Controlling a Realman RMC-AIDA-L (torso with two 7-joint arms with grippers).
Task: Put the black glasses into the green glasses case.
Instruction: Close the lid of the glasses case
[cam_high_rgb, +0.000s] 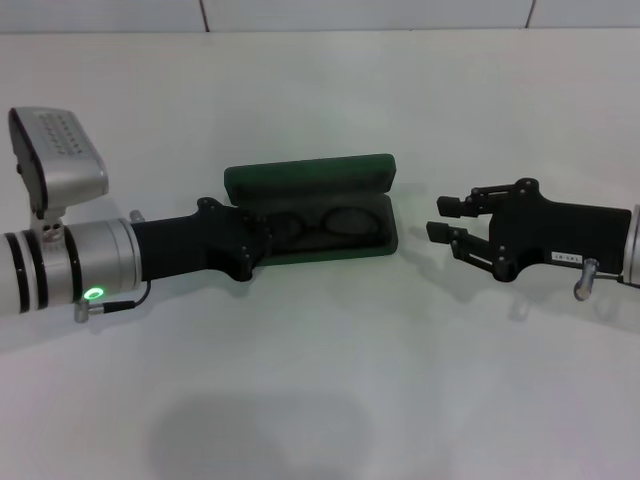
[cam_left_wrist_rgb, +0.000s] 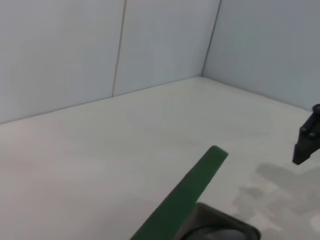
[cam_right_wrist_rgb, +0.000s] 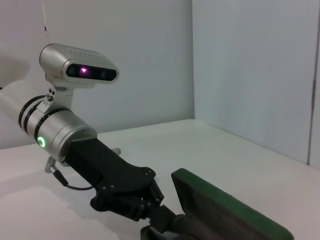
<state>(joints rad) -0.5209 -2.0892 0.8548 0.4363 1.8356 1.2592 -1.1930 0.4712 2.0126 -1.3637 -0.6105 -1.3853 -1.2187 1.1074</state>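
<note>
The green glasses case (cam_high_rgb: 310, 176) lies open in the middle of the white table, its lid standing up at the back. Inside its dark tray lie the black glasses (cam_high_rgb: 335, 222), lenses side by side. My left gripper (cam_high_rgb: 264, 240) reaches into the case's left end, right at the left lens. The right wrist view shows that left gripper (cam_right_wrist_rgb: 152, 212) dipping in beside the raised lid (cam_right_wrist_rgb: 225, 210). The left wrist view catches the lid's edge (cam_left_wrist_rgb: 187, 192) and part of the tray with a lens. To the right of the case my right gripper (cam_high_rgb: 442, 219) hovers open, holding nothing.
The white table (cam_high_rgb: 320, 380) runs to pale walls at the back and sides. My left arm's silver wrist and its camera block (cam_high_rgb: 58, 160) stand over the table's left part. The right gripper's tip (cam_left_wrist_rgb: 306, 142) shows far off in the left wrist view.
</note>
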